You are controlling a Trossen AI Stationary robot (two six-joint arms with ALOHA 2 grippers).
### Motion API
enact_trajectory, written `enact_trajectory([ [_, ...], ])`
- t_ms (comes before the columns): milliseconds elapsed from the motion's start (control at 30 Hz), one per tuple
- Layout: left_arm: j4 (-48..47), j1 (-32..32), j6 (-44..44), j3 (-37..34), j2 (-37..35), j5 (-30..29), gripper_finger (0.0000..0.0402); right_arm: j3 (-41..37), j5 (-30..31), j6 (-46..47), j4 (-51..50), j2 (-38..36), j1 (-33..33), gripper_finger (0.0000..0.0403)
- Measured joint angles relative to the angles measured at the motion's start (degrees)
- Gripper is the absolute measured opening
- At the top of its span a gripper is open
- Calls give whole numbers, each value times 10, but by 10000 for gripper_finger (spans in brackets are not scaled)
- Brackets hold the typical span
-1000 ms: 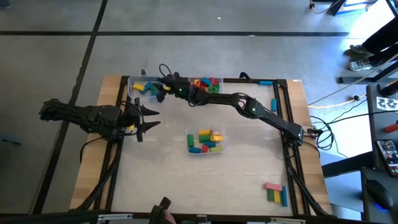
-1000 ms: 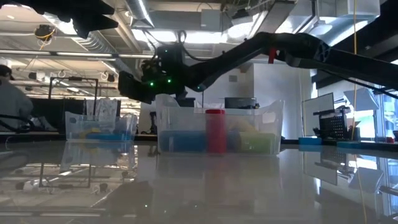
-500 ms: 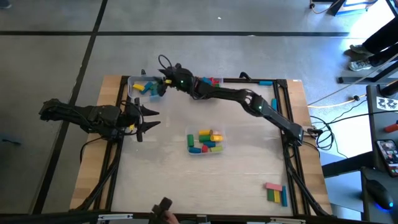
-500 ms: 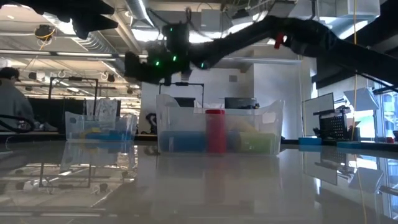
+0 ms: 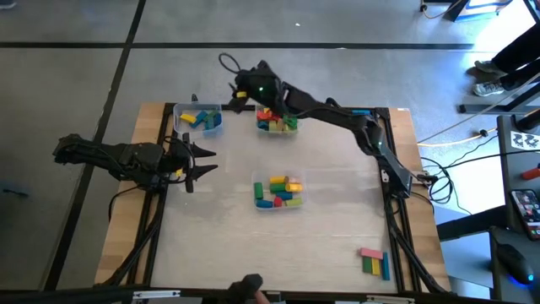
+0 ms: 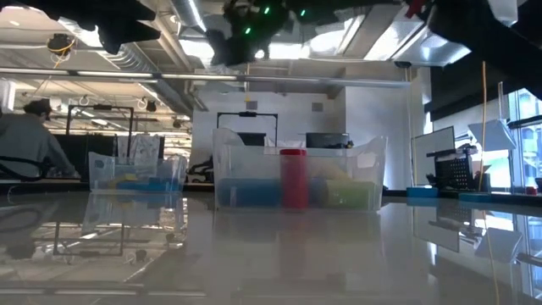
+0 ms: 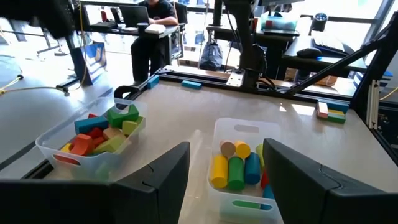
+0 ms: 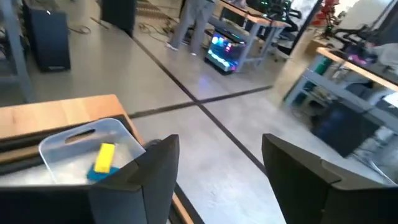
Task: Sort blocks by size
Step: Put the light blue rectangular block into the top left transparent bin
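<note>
Blocks lie in three clear tubs: blue and yellow ones in the far-left tub (image 5: 201,118), red, green and yellow ones in the far-middle tub (image 5: 277,120), and mixed ones in the centre tub (image 5: 278,192). My right gripper (image 5: 240,89) is open and empty. It is raised high over the table's far edge, between the two far tubs, and it shows at the top of the low view (image 6: 246,25). Its wrist view (image 8: 217,180) looks out across the floor beyond the table, with the far-left tub (image 8: 93,152) at its lower left. My left gripper (image 5: 206,160) is open and empty at the table's left, facing the centre tub (image 7: 239,165).
A few loose blocks (image 5: 373,260) lie at the table's near right corner. Black rails (image 5: 388,169) run along the table's edges. Bare tabletop lies between the centre tub and the near edge. A person (image 7: 152,12) sits at a desk beyond the table.
My right gripper has risen from just above the far-left tub. It has swung up and toward the table's far edge, and a little toward the right. It now stands well above the tubs.
</note>
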Motion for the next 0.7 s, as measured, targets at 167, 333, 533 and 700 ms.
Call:
enact_trajectory([
  [167,-2,0,0,0,0,0,198,0,48,-27,-83,-50,0,230],
  [333,-6,0,-2,0,0,0,198,0,97,-30,-167,-93,0,230],
  [533,-12,0,-8,0,0,0,198,0,141,10,-294,-148,-4,230],
  [700,-12,0,-10,0,0,0,198,0,184,63,-393,-185,-17,230],
])
